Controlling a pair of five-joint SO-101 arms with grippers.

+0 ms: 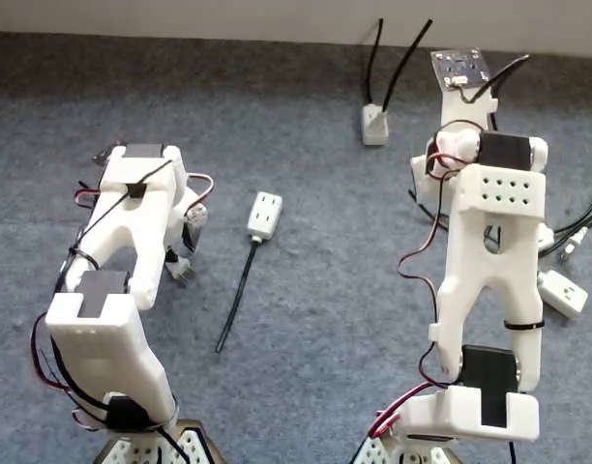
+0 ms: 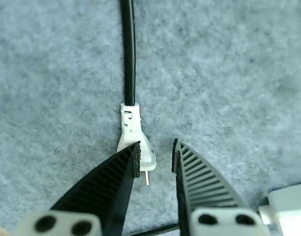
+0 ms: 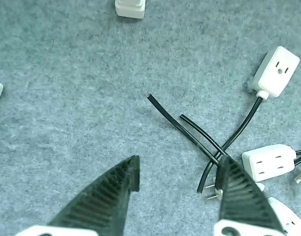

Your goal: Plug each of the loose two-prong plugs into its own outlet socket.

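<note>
Over on the left side of the table, the left gripper (image 2: 155, 157) was parked right on top of a white two-prong plug (image 2: 133, 135), jaws apart. One black finger (image 2: 111, 187) was touching the plug's side while the other one stood clear of it, so nothing was actually pinched. The plug lay flat on the grey felt (image 1: 325, 290), prongs pointing back toward the gripper and its black cord (image 2: 128, 49) running straight away from it. My guess is the arm lined up that way on purpose: closing across the plug body leaves the prongs free to go into a socket.

Closest candidate looked like the outlet block (image 1: 265, 215) lying mid-table, near the left arm but well apart from the plug, so a lift and carry was yet to come.

Pose-wise, the left arm was folded over with the wrist tipped down at the felt. The right arm was stretched farther up the table, elbow high.

The right gripper (image 3: 179, 172) was partly open and holding nothing, hanging over bare felt beside a tangle of loose cords (image 3: 190, 132). A second plug (image 3: 211, 192) poked its prongs out from behind one finger, just beside a two-socket block (image 3: 268, 163), and a single-socket outlet (image 3: 278, 69) sat further off. I'd bet the right arm was just waiting its turn there, since its stuff was all within easy reach.
</note>
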